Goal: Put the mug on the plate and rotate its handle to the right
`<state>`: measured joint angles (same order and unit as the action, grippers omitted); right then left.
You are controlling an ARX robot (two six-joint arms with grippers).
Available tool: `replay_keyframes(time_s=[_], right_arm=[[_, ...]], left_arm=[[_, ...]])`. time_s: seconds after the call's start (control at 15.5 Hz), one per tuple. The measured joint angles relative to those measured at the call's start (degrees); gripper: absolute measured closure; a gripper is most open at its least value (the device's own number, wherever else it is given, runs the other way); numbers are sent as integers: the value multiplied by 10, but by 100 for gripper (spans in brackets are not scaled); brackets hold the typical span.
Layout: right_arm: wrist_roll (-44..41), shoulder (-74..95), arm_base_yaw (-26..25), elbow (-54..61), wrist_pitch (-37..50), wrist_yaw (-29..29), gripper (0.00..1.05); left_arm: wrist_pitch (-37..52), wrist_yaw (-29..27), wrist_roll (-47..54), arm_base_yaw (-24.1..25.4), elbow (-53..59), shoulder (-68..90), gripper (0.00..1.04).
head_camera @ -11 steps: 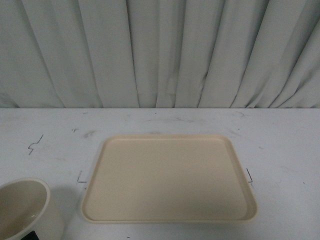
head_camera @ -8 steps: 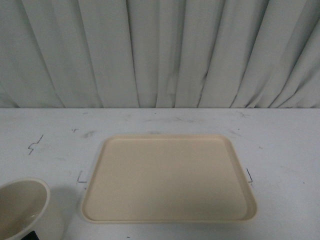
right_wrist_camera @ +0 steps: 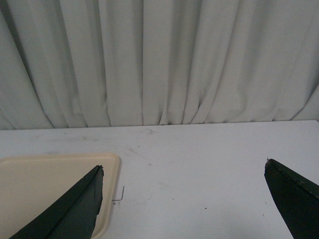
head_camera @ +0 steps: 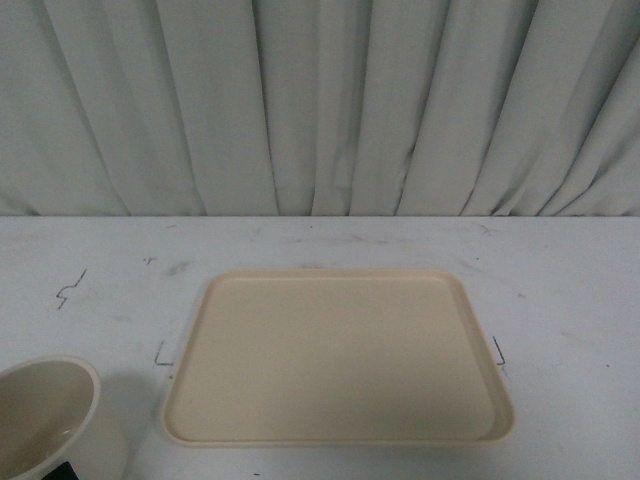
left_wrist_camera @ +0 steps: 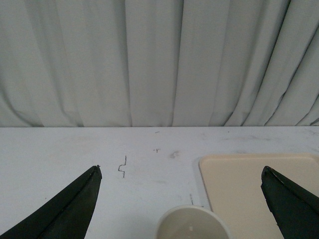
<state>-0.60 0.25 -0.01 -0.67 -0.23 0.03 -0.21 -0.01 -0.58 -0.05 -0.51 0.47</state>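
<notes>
mug sitting off the plate, both pincers spread wide

the mug (head_camera: 50,415) is standing upright on the table (head_camera: 570,300), at the near left corner of the front view, partly cut off by the picture's edge. it is sitting to the left of the plate (head_camera: 340,360), near it but not touching, with a strip of bare table showing between them. its open mouth is facing up and showing a pale inside. a small dark patch is showing low on its side at the picture's bottom edge; i cannot tell whether that is the handle or the drawing.

the plate is lying flat in the middle of the table, its long side running left to right.

the left pincer (left_wrist_camera: 180,168) is hanging over the table with its two dark fingers spread wide, gripping nothing; the mug's rim is showing between them. the right pincer (right_wrist_camera: 184,164) is likewise spread wide and gripping nothing, with a corner of the plate showing beside one finger.

thin pen marks (head_camera: 70,288) are showing on the table. a pale pleated curtain (head_camera: 320,100) is hanging behind it.
</notes>
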Motion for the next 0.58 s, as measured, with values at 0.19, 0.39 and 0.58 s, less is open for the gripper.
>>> replay_keyframes(time_s=[0.19, 0.39, 0.58], right_arm=[[0, 0, 0, 0, 0, 0, 6], [1, 0, 0, 0, 0, 0, 6], [1, 0, 0, 0, 0, 0, 6]], left_arm=[[0, 0, 0, 0, 0, 0, 7], [-235, -282, -4, -106, -145, 268, 7], [-186, -223, -5, -72, -197, 447, 7]])
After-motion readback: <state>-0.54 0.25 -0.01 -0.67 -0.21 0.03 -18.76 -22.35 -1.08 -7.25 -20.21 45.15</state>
